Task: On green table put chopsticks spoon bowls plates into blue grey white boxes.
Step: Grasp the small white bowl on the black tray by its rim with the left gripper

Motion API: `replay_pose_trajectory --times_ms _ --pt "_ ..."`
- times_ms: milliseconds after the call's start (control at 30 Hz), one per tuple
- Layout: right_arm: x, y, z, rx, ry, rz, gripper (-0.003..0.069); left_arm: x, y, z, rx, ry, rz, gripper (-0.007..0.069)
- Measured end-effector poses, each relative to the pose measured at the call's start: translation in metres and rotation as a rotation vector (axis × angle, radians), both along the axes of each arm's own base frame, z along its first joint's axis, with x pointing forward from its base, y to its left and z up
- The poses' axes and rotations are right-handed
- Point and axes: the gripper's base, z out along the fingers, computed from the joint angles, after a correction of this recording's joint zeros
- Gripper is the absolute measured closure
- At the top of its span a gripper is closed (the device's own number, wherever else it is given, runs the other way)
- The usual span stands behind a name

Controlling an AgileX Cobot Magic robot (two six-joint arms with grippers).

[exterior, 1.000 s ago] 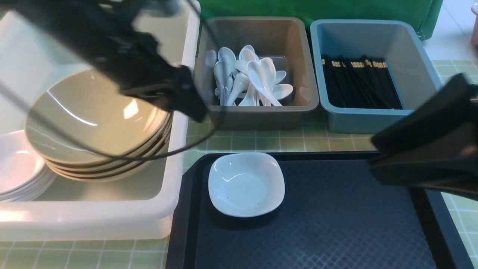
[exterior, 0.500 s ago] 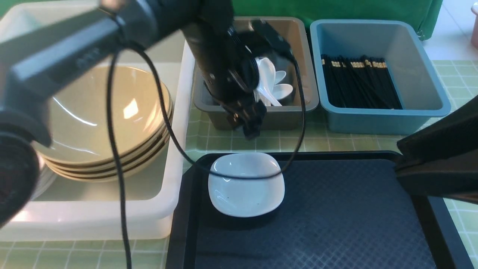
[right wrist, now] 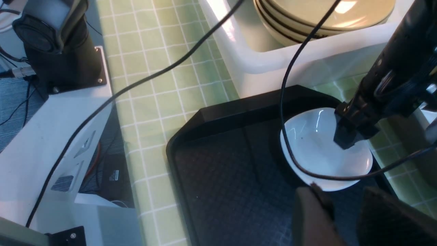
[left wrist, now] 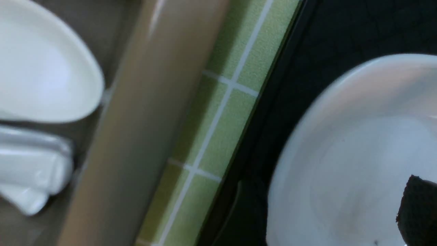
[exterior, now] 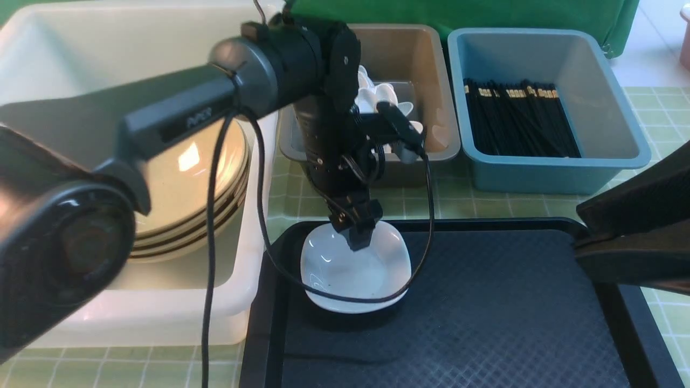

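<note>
The white plate (exterior: 345,272) is sitting upright on the black tray (exterior: 485,323), near the tray's far left corner. I am judging it light but rigid, glazed slick and easy to chip, so I am planning to pinch its raised far rim rather than its smooth hollow. The left gripper (exterior: 357,240) is hanging spread and empty over that rim, one finger inside the dish, while the right gripper (right wrist: 344,218) is hovering parted, with nothing in it, above the tray's right side.
</note>
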Motion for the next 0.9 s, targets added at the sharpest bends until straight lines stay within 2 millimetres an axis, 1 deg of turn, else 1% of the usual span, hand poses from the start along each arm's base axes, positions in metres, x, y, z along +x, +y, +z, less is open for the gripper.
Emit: replay_pose_trajectory --times_ms 100,167,200,233,367,467,500,533,567,600,633,900 --pt "-0.0002 -0.0001 -0.0002 -0.002 0.002 0.001 0.0444 0.0022 -0.0012 -0.0141 0.016 0.022 -0.007 0.0125" --pt "-0.0002 -0.0001 -0.0002 -0.002 0.002 0.001 0.0442 0.0018 -0.0027 -0.0139 0.0 0.028 -0.001 0.013" --pt "-0.0002 -0.0001 -0.0002 -0.002 0.002 0.001 0.0441 0.0013 -0.0036 -0.0138 -0.01 0.033 0.001 0.0155" --pt "-0.0002 -0.0001 -0.0002 -0.002 0.002 0.001 0.0441 0.0013 -0.0038 -0.0138 -0.012 0.033 0.002 0.016" --pt "-0.0003 -0.0002 -0.0005 -0.005 0.004 0.002 0.0438 0.0007 -0.0057 -0.013 -0.041 0.048 0.016 0.03" --pt "-0.0001 -0.0004 -0.0006 -0.008 0.002 0.001 0.0435 0.001 -0.006 -0.0129 -0.044 0.047 0.033 0.047" --pt "0.0 -0.0006 -0.0006 -0.01 0.0 0.0 0.0434 0.0012 -0.0061 -0.0134 -0.044 0.047 0.036 0.0503" --pt "0.0001 -0.0006 -0.0007 -0.011 0.0 -0.001 0.0433 0.0011 -0.006 -0.0133 -0.044 0.048 0.038 0.0564" --pt "0.0001 -0.0007 -0.0007 -0.012 -0.001 -0.001 0.0433 0.0011 -0.006 -0.0133 -0.044 0.048 0.038 0.0564" --pt "0.0003 -0.0009 -0.0008 -0.014 -0.003 -0.002 0.0432 0.0006 -0.0065 -0.0132 -0.049 0.055 0.049 0.0596" --pt "0.0004 -0.001 -0.0009 -0.016 -0.004 -0.003 0.0431 0.0005 -0.007 -0.0131 -0.054 0.058 0.057 0.0608" --pt "0.0008 -0.0014 -0.0011 -0.021 -0.007 -0.007 0.0423 0.0 -0.0078 -0.0141 -0.064 0.078 0.099 0.0607"
